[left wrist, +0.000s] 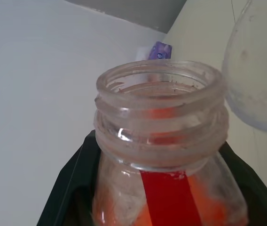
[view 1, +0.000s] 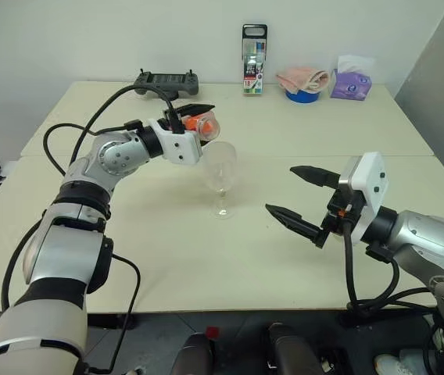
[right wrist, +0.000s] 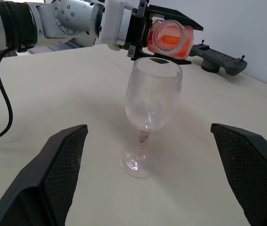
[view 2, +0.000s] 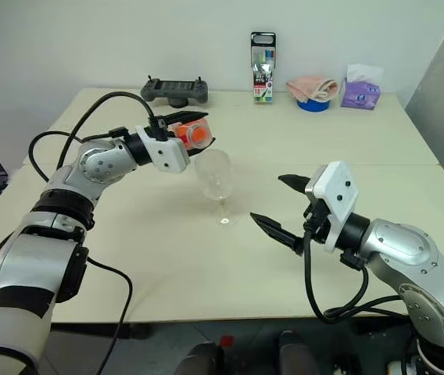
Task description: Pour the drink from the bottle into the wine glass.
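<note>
- The bottle sits in the upper middle of the head view, tipped onto its side, clamped between the black fingers of the left gripper.
- Its mouth is open with no cap on it; the left wrist view shows the bare threaded neck and the red label strip running down the clear wall.
- The drink, orange-red and translucent, lies inside the bottle; in the right wrist view it glows through the round wall near the neck.
- The bottle's mouth hangs just above the rim of the wine glass, near its far edge. Whether they touch I cannot tell.
- The wine glass stands upright on the pale surface, near the centre of the frame. Its bowl looks clear and colourless, and no pool of liquid can be made out in it.
- The right gripper is at the lower right of the head view, its two fingers spread wide apart around nothing, well clear of the glass.
- Along the far edge of the surface, at the top of the frame, sit a dark handheld controller, an upright pen pack, a blue bowl with a pink cloth in it, and a purple tissue box.
</note>
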